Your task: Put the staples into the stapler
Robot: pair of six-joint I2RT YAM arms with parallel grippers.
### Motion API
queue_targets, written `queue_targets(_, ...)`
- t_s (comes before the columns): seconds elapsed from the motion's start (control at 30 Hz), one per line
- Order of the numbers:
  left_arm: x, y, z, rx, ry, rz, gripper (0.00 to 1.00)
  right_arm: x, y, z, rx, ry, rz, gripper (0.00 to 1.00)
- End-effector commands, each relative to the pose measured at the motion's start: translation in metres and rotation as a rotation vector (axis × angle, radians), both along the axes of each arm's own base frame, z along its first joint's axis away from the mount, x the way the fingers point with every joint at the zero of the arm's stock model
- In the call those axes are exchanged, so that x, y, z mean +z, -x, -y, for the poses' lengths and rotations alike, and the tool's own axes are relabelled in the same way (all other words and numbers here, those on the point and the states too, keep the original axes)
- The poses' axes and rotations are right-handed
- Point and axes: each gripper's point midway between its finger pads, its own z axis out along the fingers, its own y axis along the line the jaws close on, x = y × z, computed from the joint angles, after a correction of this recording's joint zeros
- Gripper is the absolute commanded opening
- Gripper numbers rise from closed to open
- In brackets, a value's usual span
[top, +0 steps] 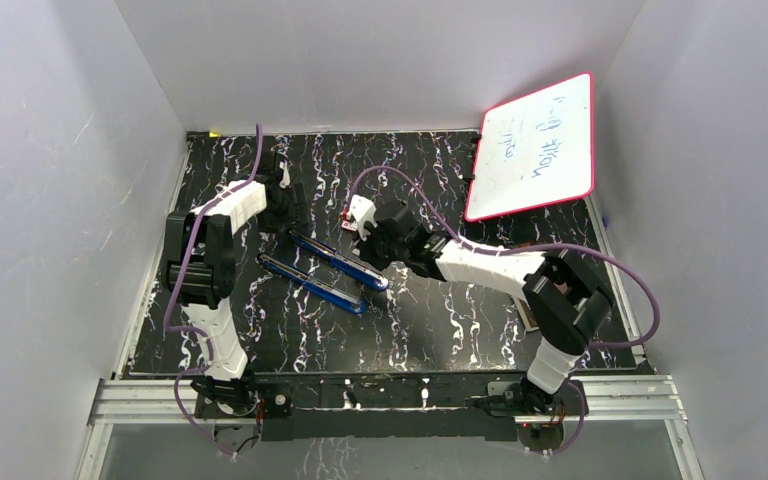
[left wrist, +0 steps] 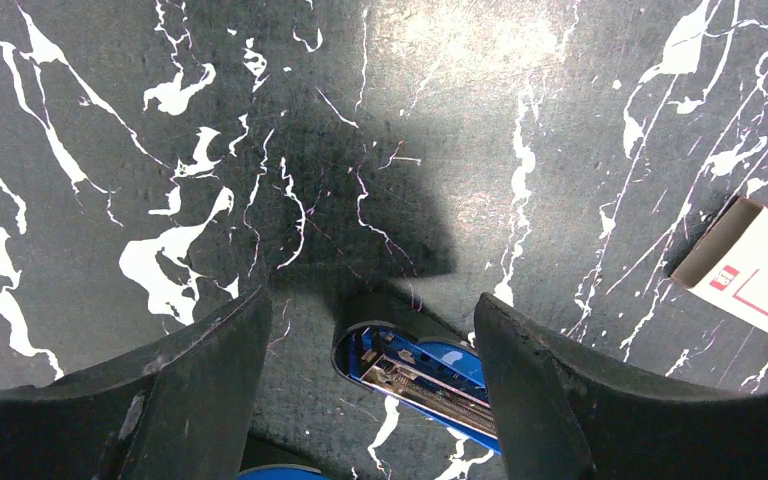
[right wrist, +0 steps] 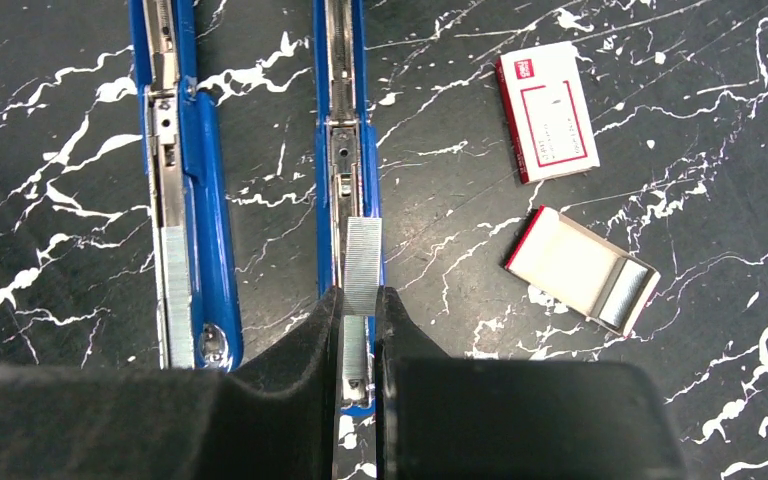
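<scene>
Right gripper (right wrist: 358, 298) fingers clamped on staples (right wrist: 362, 250), lower centre, over stapler (right wrist: 343, 150) channel; strip not yet seated; left gripper (left wrist: 372, 305) fingers apart, straddling stapler end; remaining: seat strip, release, close stapler.

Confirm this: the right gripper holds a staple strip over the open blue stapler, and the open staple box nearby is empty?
Not empty: the right wrist view shows a block of staples at one end of the open staple box. The rest holds: the right gripper holds a staple strip over the open blue stapler.
</scene>
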Motion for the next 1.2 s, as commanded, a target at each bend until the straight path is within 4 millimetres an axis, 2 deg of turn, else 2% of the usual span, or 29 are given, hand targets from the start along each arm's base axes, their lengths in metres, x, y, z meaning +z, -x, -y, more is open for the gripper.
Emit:
queue_targets(0.0, 0.017, 0.002, 0.003, -0.016, 0.01, 0.014, 0.72, 0.012, -0.006, -0.009, 0.005, -0.013, -0.036, 0.0)
queue_targets(0.07, 0.015, 0.003, 0.003, -0.015, 0.011, 0.009, 0.72, 0.012, -0.009, -0.011, -0.001, -0.005, -0.044, 0.0)
queue_targets(0.1, 0.015, 0.003, 0.003, -0.016, 0.01, 0.007, 0.72, 0.003, -0.011, -0.012, -0.006, 0.012, -0.057, 0.0)
queue_targets(0.2, 0.014, 0.003, 0.003, -0.016, 0.01, 0.008, 0.72, -0.006, -0.013, -0.017, -0.004, 0.029, -0.078, 0.0)
queue_targets(0.4, 0.013, 0.003, 0.003, -0.016, 0.008, 0.003, 0.72, -0.011, -0.014, -0.019, -0.005, 0.057, -0.097, 0.0)
queue_targets(0.73, 0.011, 0.003, 0.004, -0.017, 0.014, -0.002, 0.72, -0.011, -0.016, -0.012, -0.046, 0.06, -0.091, 0.0)
queue_targets(1.0, 0.012, 0.003, 0.004, -0.015, 0.015, 0.001, 0.72, 0.003, -0.015, -0.013, -0.068, 0.014, -0.058, 0.0)
queue_targets(1.17, 0.012, 0.003, 0.004, -0.014, 0.015, 0.001, 0.72, 0.004, -0.01, -0.015, -0.04, -0.001, -0.056, 0.0)
